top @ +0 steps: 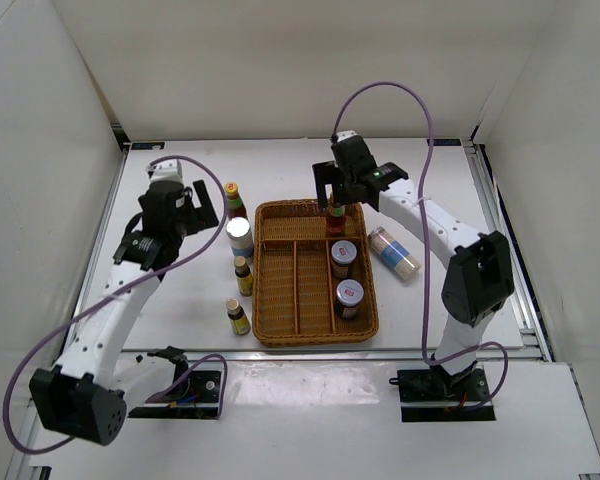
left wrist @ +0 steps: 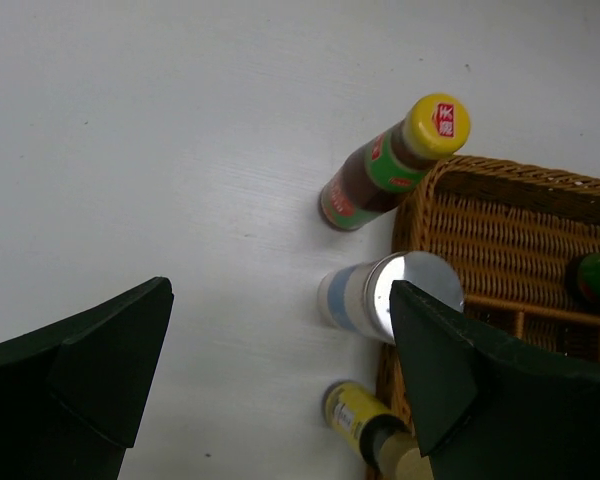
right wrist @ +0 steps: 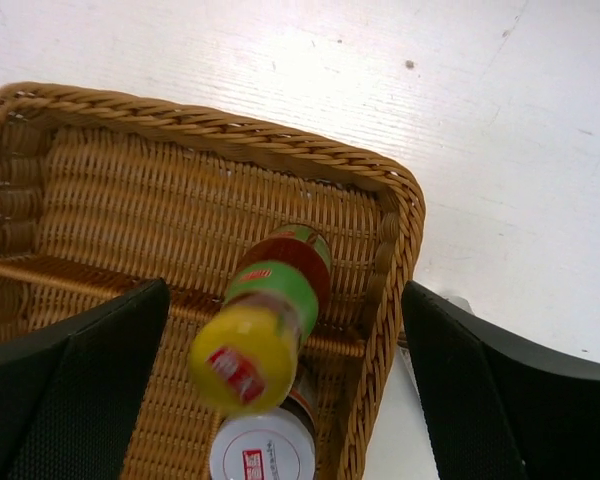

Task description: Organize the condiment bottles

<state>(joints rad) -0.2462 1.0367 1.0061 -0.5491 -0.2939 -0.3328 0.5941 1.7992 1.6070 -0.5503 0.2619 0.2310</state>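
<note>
In wicker tray (top: 278, 280) I count one red-sauce bottle (top: 335, 217), two silver-lidded jars (top: 343, 255) (top: 349, 296) | left outside: second red-sauce bottle (top: 233, 198), standing cylinder (top: 239, 238), two yellow-labelled bottles (top: 243, 274) (top: 238, 316) | right outside: toppled cylinder (top: 393, 251) | left gripper (left wrist: 280, 300), right gripper (right wrist: 285, 295) spread wide, empty

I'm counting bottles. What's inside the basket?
Three things show in the basket, all on its right side: a red sauce bottle at the far end and two short jars nearer. The right gripper hangs open over the bottle and covers a little of that corner.
</note>
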